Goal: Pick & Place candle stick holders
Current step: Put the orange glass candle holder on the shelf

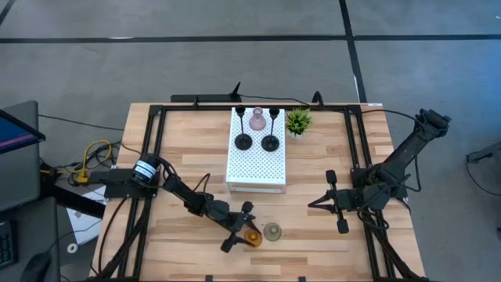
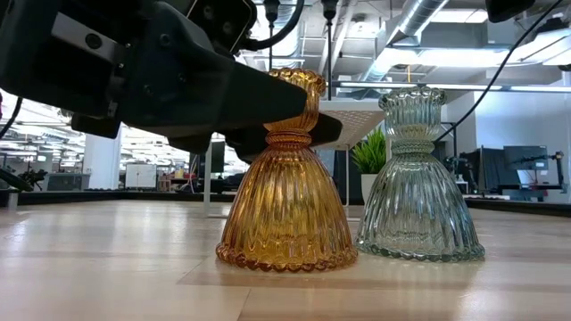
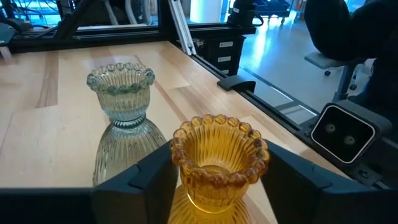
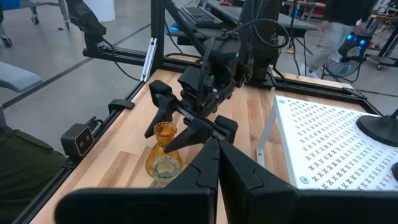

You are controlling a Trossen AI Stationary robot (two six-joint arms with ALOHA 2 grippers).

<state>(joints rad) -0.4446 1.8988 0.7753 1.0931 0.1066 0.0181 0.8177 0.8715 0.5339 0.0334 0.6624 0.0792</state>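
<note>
An amber glass candle stick holder (image 1: 251,237) stands on its wide base near the table's front edge. A pale grey-green holder (image 1: 272,231) stands just to its right. My left gripper (image 3: 217,186) reaches in level from the left, its fingers on either side of the amber holder's narrow neck. Two black holders (image 1: 243,141) (image 1: 270,142) and a pink glass one (image 1: 257,121) stand on a white perforated block (image 1: 256,176). My right gripper (image 1: 313,204) hangs shut and empty above the table's right half. My left gripper has the amber holder's neck (image 2: 287,138), just under the ruffled cup (image 3: 217,143), between its two fingers (image 3: 149,183). They come in level from the table's left. The holder stays upright with its base (image 2: 285,259) on the table.
A small green potted plant (image 1: 298,121) stands right of the white block at the back. The grey-green holder (image 3: 121,93) is very close to the amber one. Black frame rails (image 1: 356,157) run along the table's sides. Bare wood lies between the block and the two arms.
</note>
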